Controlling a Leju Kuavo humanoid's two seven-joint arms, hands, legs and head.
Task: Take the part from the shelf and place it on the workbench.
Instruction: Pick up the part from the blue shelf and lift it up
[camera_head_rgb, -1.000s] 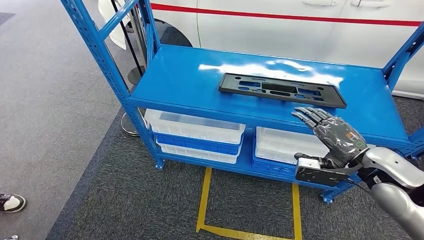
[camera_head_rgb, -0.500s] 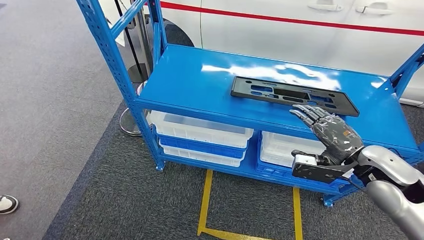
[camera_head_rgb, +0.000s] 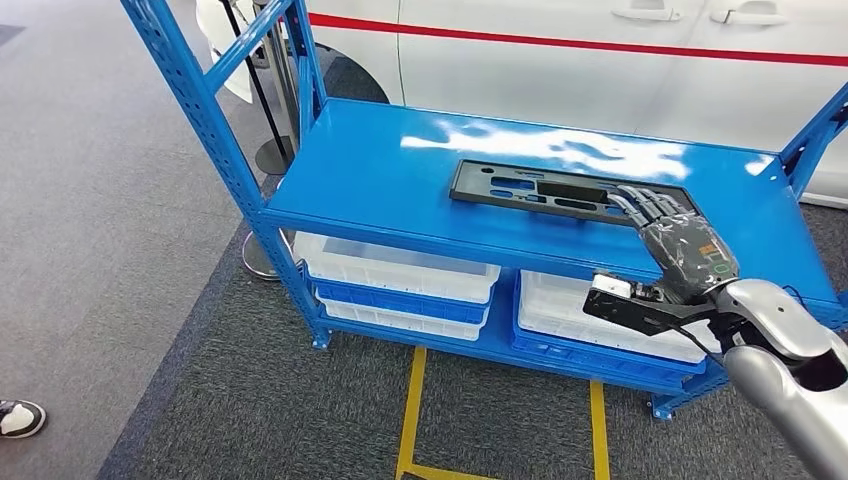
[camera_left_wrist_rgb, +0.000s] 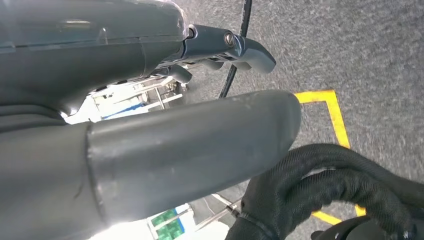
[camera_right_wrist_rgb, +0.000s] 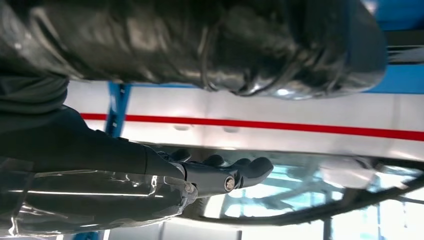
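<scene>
One flat black rectangular plastic part (camera_head_rgb: 560, 190), pierced with several long slots and cut-outs, lies on the top deck of the blue metal shelf (camera_head_rgb: 380, 170), right of centre in the head view. The right hand (camera_head_rgb: 678, 240) reaches over the part's right end with its fingers extended and spread, gripping nothing. Whether they touch the part cannot be told. Shallow white and blue plastic bins (camera_head_rgb: 395, 262) sit in two stacks on the lower shelf. The left hand (camera_left_wrist_rgb: 150, 100) hangs above grey carpet; its state cannot be told.
</scene>
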